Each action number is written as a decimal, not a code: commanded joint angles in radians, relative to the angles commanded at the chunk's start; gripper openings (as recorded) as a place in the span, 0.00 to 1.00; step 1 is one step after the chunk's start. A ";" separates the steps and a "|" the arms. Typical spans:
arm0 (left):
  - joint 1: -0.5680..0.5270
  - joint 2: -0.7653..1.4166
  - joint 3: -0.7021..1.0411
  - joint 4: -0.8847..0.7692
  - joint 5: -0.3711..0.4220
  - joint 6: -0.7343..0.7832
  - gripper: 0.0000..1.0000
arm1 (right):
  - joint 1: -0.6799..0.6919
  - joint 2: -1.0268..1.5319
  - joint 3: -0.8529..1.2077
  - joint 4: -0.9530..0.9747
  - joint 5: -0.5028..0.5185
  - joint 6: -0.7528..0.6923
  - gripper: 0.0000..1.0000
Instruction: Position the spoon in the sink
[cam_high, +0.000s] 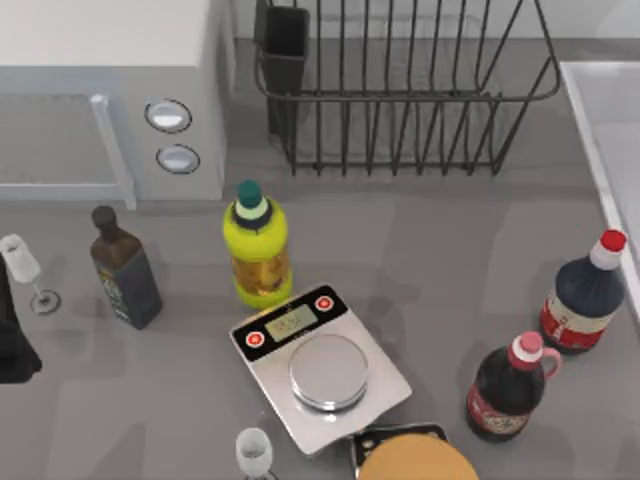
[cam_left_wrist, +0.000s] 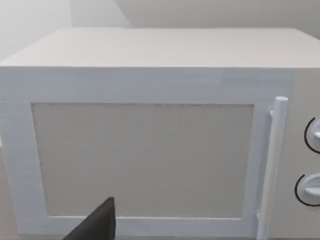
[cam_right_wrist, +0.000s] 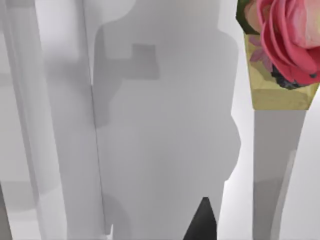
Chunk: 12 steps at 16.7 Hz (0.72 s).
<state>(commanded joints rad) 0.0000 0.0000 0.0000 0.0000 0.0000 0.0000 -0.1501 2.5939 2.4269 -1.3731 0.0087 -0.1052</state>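
sink (cam_high: 606, 130) at table's right edge, microwave (cam_left_wrist: 150, 140) door facing left wrist

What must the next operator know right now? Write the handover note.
Left gripper: at the table's left side, facing the microwave.
Right gripper: over a pale surface, near a potted pink flower.
Sink: at the table's right edge, beside the dish rack.
Done: nothing that can be judged; spoon not yet located.
Left: find the spoon, grasp it, set it in the sink.
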 joint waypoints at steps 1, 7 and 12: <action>0.000 0.000 0.000 0.000 0.000 0.000 1.00 | 0.000 0.000 0.000 0.000 0.000 0.000 0.45; 0.000 0.000 0.000 0.000 0.000 0.000 1.00 | 0.000 0.000 0.000 0.000 0.000 0.000 0.90; 0.000 0.000 0.000 0.000 0.000 0.000 1.00 | 0.000 0.000 0.000 0.000 0.000 0.000 1.00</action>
<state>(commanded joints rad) 0.0000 0.0000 0.0000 0.0000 0.0000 0.0000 -0.1501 2.5939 2.4269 -1.3731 0.0087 -0.1052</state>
